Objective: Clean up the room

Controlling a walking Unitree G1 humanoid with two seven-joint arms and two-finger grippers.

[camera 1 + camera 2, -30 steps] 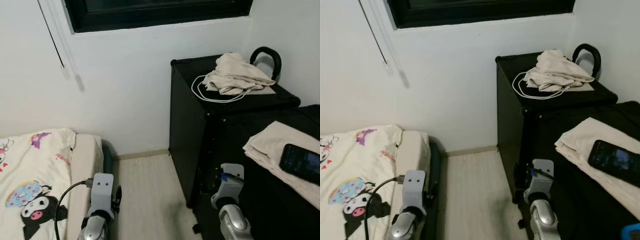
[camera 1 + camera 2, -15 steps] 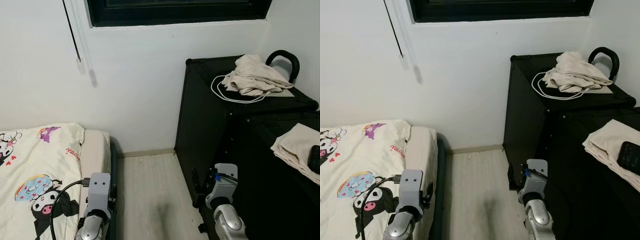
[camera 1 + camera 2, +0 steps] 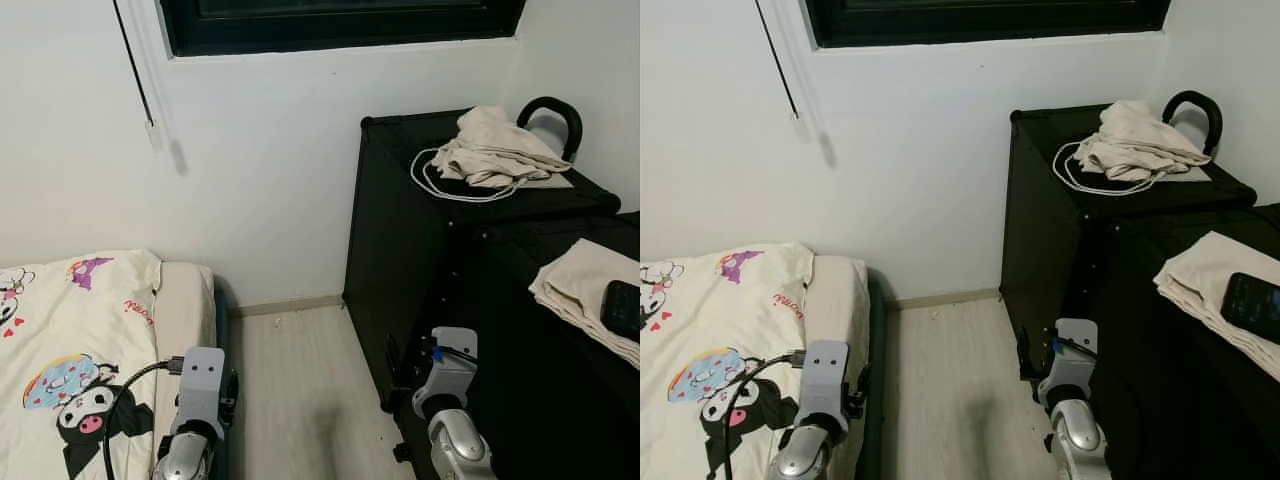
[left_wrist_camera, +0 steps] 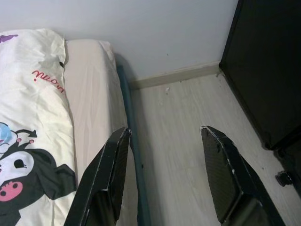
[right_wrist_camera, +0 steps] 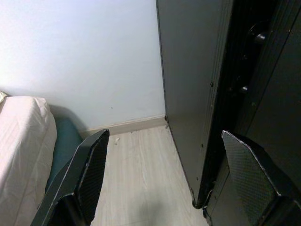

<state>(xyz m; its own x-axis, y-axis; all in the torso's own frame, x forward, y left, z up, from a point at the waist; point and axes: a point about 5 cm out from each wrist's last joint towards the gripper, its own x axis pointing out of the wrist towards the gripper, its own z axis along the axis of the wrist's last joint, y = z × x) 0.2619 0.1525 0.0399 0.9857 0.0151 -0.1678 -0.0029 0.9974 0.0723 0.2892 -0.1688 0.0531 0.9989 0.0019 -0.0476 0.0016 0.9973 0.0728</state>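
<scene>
A crumpled beige cloth [image 3: 500, 150] lies on top of a tall black cabinet [image 3: 400, 250], with a white cable [image 3: 436, 184] looped under it and a black curved handle [image 3: 551, 108] behind. On a lower black surface to the right rests a folded beige towel [image 3: 578, 290] with a dark phone [image 3: 1252, 304] on it. My left gripper [image 4: 164, 174] hangs open over the bed's edge and the floor, holding nothing. My right gripper [image 5: 162, 181] is open and empty too, low beside the cabinet's base.
A bed [image 3: 185, 310] with a cartoon-print blanket [image 3: 70, 360] stands at the left against the white wall. A strip of pale wood floor [image 3: 295, 390] runs between bed and cabinet. A blind cord [image 3: 135, 70] hangs to the left of the dark window [image 3: 340, 15].
The whole view has swung slightly, so the camera moved. Both arms keep the same low pose and the things on the cabinet lie as before.
</scene>
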